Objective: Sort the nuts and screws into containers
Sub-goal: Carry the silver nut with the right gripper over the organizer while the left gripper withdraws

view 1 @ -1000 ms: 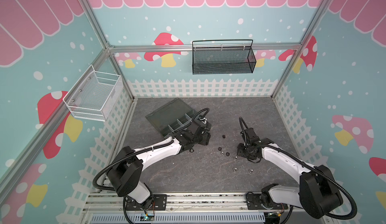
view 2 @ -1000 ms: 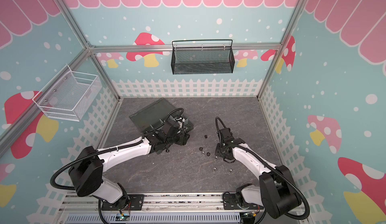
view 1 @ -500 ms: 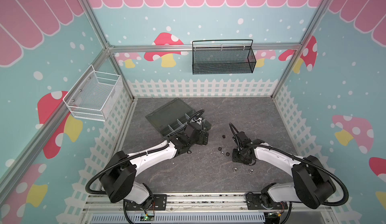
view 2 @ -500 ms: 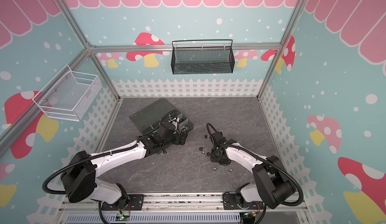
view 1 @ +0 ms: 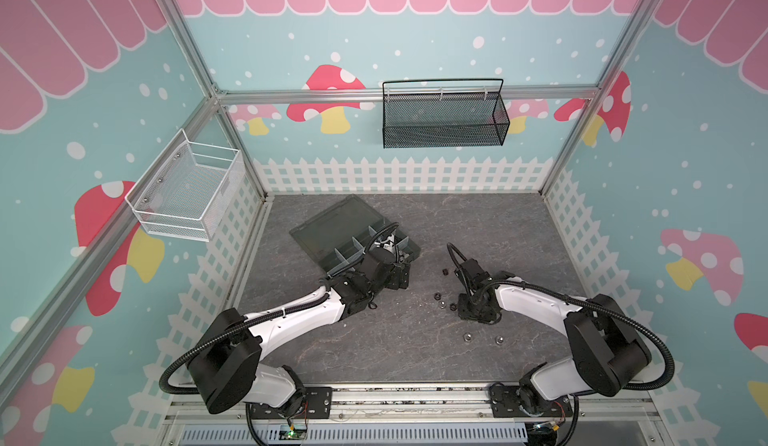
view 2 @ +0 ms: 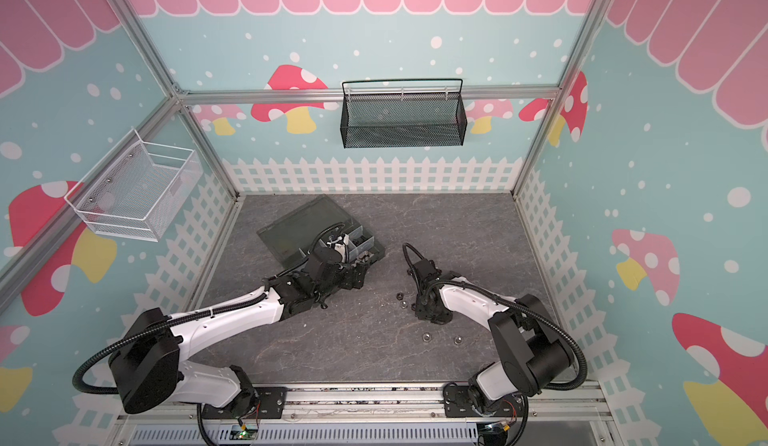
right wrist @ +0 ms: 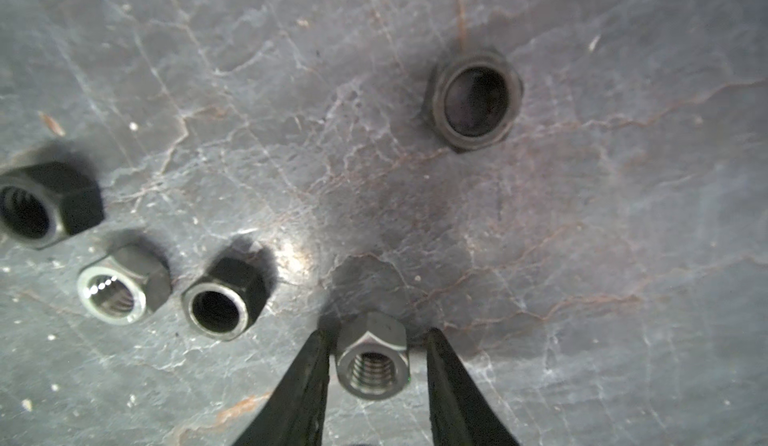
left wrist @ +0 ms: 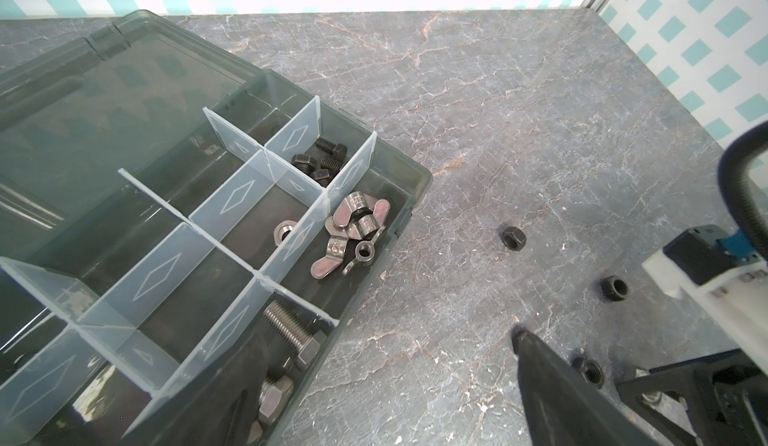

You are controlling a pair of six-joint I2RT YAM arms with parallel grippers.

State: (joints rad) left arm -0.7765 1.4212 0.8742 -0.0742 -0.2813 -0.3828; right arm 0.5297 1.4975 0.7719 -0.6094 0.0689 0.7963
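Left pincer (view 1: 401, 274), spread wider than a second ago, hangs empty over the containers (left wrist: 407, 198), where silver screws (left wrist: 291, 336) lie in one compartment: a drop apparently just completed. Right pincer (right wrist: 377, 334) has shifted onto a silver nut (right wrist: 372, 358) lying on the counter (right wrist: 582, 257); its narrowing jaws straddle it, not yet clamped. Other nuts (right wrist: 224, 298) wait beside it. No legible writing appears.

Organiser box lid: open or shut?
Open. The lid lies folded back flat beside the compartments, whose screws and nuts sit uncovered.
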